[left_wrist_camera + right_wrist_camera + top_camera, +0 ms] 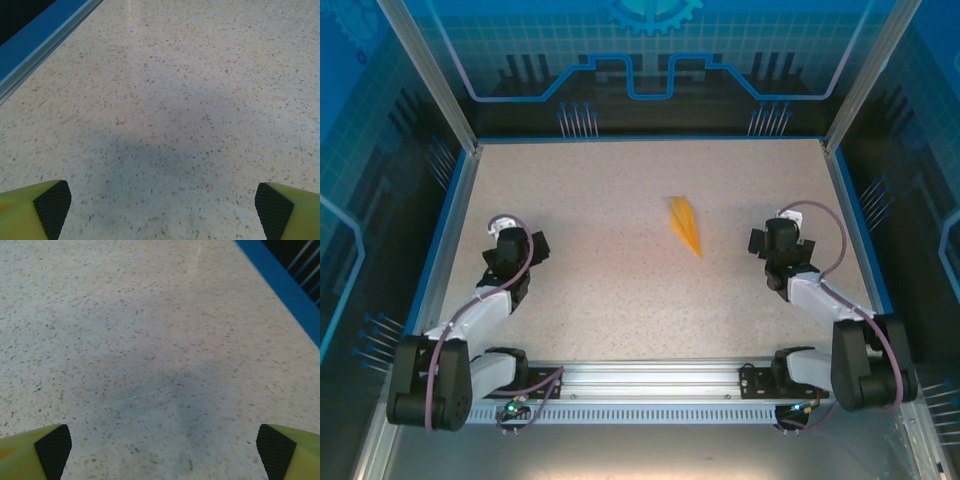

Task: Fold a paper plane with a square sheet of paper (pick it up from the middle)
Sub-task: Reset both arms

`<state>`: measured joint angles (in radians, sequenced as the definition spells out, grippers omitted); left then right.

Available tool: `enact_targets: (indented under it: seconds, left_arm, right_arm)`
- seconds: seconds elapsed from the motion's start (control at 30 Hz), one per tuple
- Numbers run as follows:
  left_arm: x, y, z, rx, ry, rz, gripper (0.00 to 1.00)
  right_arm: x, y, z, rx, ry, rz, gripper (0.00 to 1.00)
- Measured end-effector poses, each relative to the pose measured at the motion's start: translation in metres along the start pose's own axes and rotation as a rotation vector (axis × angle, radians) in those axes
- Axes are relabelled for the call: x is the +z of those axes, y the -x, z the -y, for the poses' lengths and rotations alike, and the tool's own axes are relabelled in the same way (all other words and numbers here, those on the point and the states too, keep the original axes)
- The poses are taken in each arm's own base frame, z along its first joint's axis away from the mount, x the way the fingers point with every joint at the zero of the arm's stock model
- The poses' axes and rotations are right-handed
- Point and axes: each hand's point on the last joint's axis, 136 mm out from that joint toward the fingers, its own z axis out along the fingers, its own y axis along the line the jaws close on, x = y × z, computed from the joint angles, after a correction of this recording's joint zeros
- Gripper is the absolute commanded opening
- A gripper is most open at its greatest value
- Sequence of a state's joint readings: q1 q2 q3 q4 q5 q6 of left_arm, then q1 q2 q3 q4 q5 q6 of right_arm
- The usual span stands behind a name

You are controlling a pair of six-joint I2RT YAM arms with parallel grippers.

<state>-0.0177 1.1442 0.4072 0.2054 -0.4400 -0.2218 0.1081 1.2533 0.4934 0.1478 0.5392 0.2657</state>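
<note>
Fingers stood wide apart on both grippers. From above, the left gripper (517, 243) and right gripper (782, 240) flanked one paper plane (686, 225), which lay flat on the speckled table (600, 290), nearer the right, with open surface all round. The left wrist view showed two yellow fingers (52, 207) over bare tabletop, a blue rail (40, 45) at left. The right wrist view showed two fingers (52, 447) likewise, with the blue rail (280, 285) at right.

- Paper plane (686, 225): plain orange-yellow, no markings.
- Worktop (620, 290): pale beige, speckled all over with small dark and tan flecks.
- Edge strip (650, 139): bright blue.
- Left tool (162, 205) and right tool (162, 445): yellow-green fingers (20, 212) with black, finely cross-hatched pads (52, 205).
- Arms (430, 380): black, with pale grey links and mauve cables.
- Back wall (650, 50): blue with a fine light grid.
</note>
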Motion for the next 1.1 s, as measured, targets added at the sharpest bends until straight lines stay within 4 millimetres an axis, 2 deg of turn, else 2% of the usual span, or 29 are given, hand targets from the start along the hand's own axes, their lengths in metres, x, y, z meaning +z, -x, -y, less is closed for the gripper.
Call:
enact_targets:
  seconds: [0.17, 0.5, 0.77, 0.9, 1.1]
  left_arm:
    - [0.008, 0.008, 0.019, 0.028, -0.126, 0.074, 0.98]
    - [0.015, 0.015, 0.052, 0.054, -0.319, 0.173, 0.98]
    - [0.03, 0.001, 0.058, 0.062, -0.347, 0.151, 0.99]
    - [0.036, -0.007, 0.059, 0.066, -0.346, 0.132, 0.98]
    - [0.038, 0.002, 0.064, 0.084, -0.345, 0.146, 0.98]
  right_arm:
    - [0.004, 0.005, -0.016, -0.041, 0.084, 0.065, 0.99]
    - [0.005, 0.035, -0.048, -0.106, 0.236, 0.218, 0.99]
    - [0.021, 0.023, -0.065, -0.135, 0.303, 0.206, 0.99]
    - [0.021, 0.026, -0.069, -0.139, 0.326, 0.228, 0.99]
    - [0.02, 0.025, -0.072, -0.144, 0.345, 0.243, 0.99]
